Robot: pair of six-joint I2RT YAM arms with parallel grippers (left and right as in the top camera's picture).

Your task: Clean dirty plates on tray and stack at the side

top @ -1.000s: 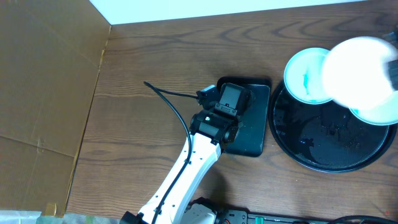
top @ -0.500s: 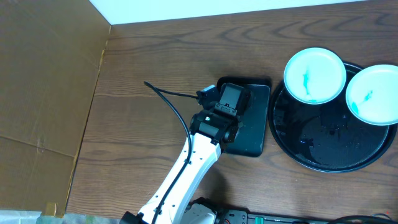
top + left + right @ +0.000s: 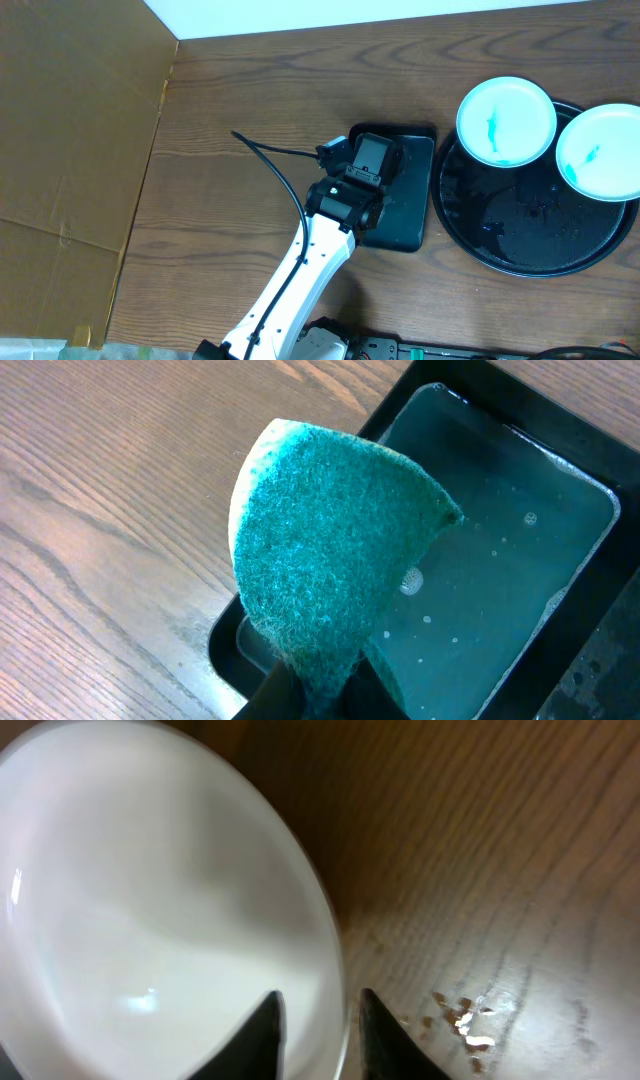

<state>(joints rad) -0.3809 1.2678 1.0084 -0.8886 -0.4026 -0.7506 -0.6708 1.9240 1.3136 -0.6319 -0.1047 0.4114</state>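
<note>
Over the small tray, a sponge; on bare wood, a plate

Above the small tray (image 3: 410, 212), which holds bubbly water, the left gripper (image 3: 315, 688) is clamped on a green sponge (image 3: 335, 550) with a pale back. The sponge is clear of the water. The white left arm (image 3: 300, 270) reaches up from the near edge, a black cable (image 3: 275, 165) looping beside it.

To the right, the round tray (image 3: 530, 240) looks wet. Two plates sit on its far side, each with a teal smear: the left plate (image 3: 505, 120) overhangs the rim and the right plate (image 3: 600, 152) is just beside it.

The right gripper (image 3: 320, 1015) is open around the rim of a third plate (image 3: 150, 900) on the table (image 3: 500, 870). What shows of its face is plain white. Small droplets or crumbs lie on the wood near the fingertips
</note>
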